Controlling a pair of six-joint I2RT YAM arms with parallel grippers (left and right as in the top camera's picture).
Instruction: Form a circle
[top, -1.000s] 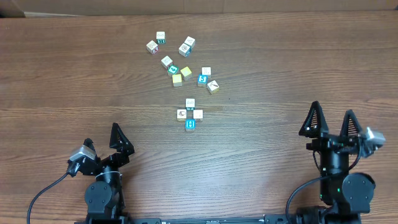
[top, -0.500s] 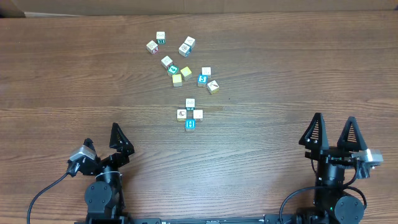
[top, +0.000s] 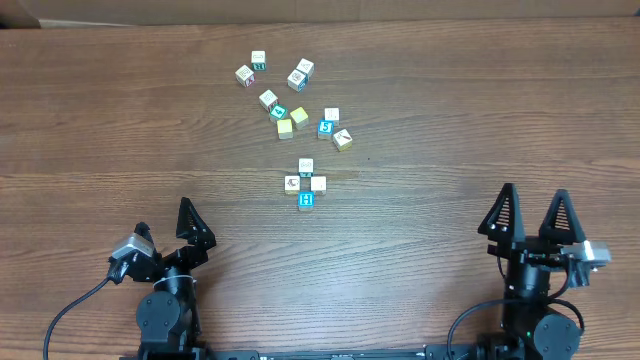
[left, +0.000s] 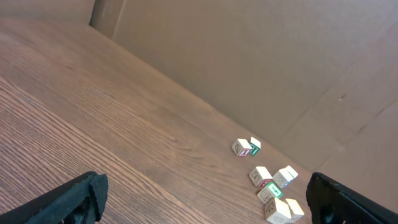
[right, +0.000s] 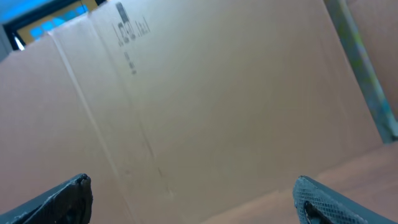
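Resting near the middle of the brown wood-grain counter (top: 470, 110), the circle (top: 305, 183) is a tiny ring-like cluster of small toy cubes; whitish picture-faced cubes form its far, left and right sides, and a blue cube marked with a white H (top: 306, 200) closes the near side; whether the cubes touch one another cannot be told at this size. Just beyond it, toward the far edge, lies a larger loose scatter of white, yellow and teal cubes (top: 295, 100), set apart from the ring by a strip of bare wood. The left gripper (top: 162, 214) sits at the near left of the counter, its jaws spread wide and holding nothing; the right gripper (top: 533, 192) sits at the near right, likewise wide and empty; both are well apart from the circle. In the left wrist view the dark fingertips (left: 74, 199) frame the lower corners, with part of the scatter between them and a plain brown cardboard wall (left: 249, 62) behind; the right wrist view is tilted up at the cardboard, with only a sliver of counter at its lower right.
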